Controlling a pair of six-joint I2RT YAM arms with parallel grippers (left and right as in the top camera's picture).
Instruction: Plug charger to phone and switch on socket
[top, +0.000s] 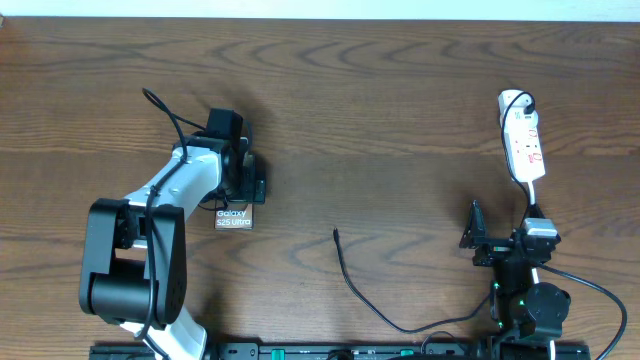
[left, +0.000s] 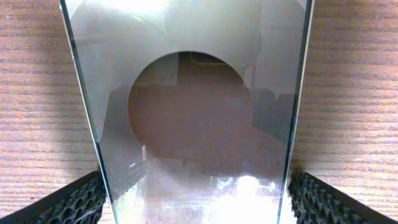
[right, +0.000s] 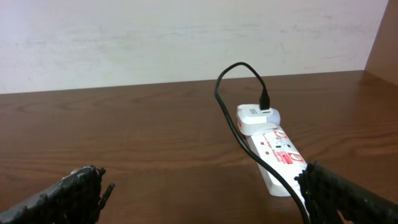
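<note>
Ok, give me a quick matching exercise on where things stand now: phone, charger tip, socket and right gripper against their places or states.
Things:
1 phone
2 charger tip
3 socket
4 right gripper

Places or states:
A open and empty
B between the fingers of the left gripper
C lying loose between the two arms, plugged into nothing
D white, on the far right side

Pairs: 1-B; 2-C; 3-D; 4-A

A dark brown wood-grain table (top: 400, 90) is filling the view, soft light is glinting off it, and a pale off-white wall (right: 155, 37) is rising behind.
</note>
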